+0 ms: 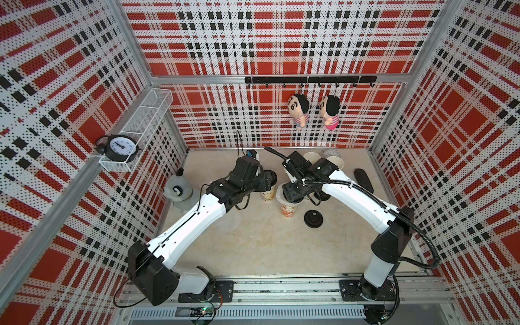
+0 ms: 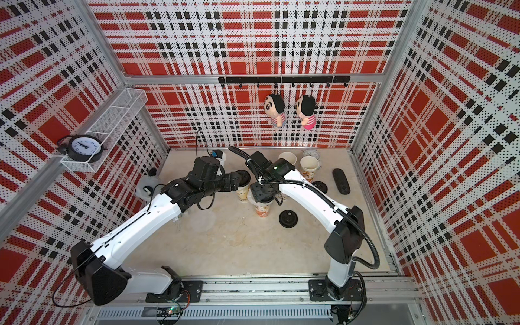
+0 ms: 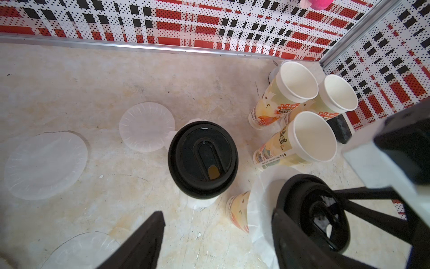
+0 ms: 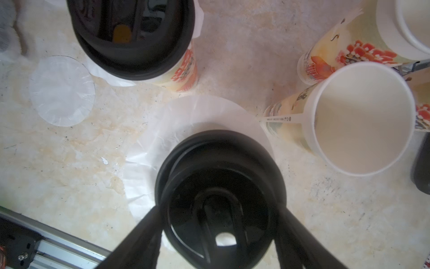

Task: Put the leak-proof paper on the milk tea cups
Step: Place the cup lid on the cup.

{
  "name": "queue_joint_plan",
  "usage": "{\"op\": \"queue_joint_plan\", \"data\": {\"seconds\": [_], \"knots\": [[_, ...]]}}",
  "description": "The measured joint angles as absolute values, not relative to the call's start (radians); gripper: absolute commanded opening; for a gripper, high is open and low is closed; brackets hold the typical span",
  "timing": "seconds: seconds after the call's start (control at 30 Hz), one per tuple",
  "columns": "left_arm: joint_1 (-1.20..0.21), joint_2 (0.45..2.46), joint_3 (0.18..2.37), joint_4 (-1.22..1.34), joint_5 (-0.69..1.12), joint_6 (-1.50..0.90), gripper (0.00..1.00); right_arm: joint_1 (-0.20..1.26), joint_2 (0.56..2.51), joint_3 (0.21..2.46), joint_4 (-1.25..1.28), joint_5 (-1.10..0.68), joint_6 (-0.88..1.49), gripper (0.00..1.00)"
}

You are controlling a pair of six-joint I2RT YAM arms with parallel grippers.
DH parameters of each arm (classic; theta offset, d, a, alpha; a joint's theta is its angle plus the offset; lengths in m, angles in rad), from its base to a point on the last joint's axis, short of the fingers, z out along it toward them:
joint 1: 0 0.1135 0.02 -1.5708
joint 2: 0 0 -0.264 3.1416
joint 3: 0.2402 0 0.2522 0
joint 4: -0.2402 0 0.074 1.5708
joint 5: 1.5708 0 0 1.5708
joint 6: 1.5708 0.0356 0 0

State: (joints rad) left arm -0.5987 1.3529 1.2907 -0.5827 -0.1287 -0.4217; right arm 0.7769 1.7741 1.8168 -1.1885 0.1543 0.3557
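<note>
Here, right end effector (image 4: pixel 220 206) grips black lid (image 4: pixel 221 160) — open cups (image 4: pixel 360 116) crowd beside.

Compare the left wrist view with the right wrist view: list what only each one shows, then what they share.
Only the left wrist view: the plaid back wall, two further loose paper sheets and the open, empty left gripper.
Only the right wrist view: the metal rail along the front.
Both: the capped cup, one loose sheet beside it, open cups, and the right gripper closed on a black lid over the paper covering another cup.
</note>
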Motion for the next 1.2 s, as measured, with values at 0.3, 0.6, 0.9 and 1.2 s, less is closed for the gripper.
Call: {"op": "queue_joint_plan", "data": {"seconds": [0.3, 0.6, 0.9, 1.2], "knots": [[-0.596, 1.349, 1.280, -0.582, -0.127, -0.422, 0.76, 0.779, 1.785, 1.826, -1.183, 0.125, 0.353, 0.74], [-0.595, 1.348, 1.277, -0.582, -0.127, -0.422, 0.76, 0.779, 1.806, 1.826, -1.177, 0.112, 0.352, 0.74], [-0.593, 1.348, 1.275, -0.582, -0.126, -0.422, 0.76, 0.779, 1.807, 1.826, -1.176, 0.114, 0.352, 0.75], [-0.589, 1.343, 1.272, -0.582, -0.120, -0.422, 0.76, 0.779, 1.815, 1.821, -1.173, 0.117, 0.353, 0.79]]}}
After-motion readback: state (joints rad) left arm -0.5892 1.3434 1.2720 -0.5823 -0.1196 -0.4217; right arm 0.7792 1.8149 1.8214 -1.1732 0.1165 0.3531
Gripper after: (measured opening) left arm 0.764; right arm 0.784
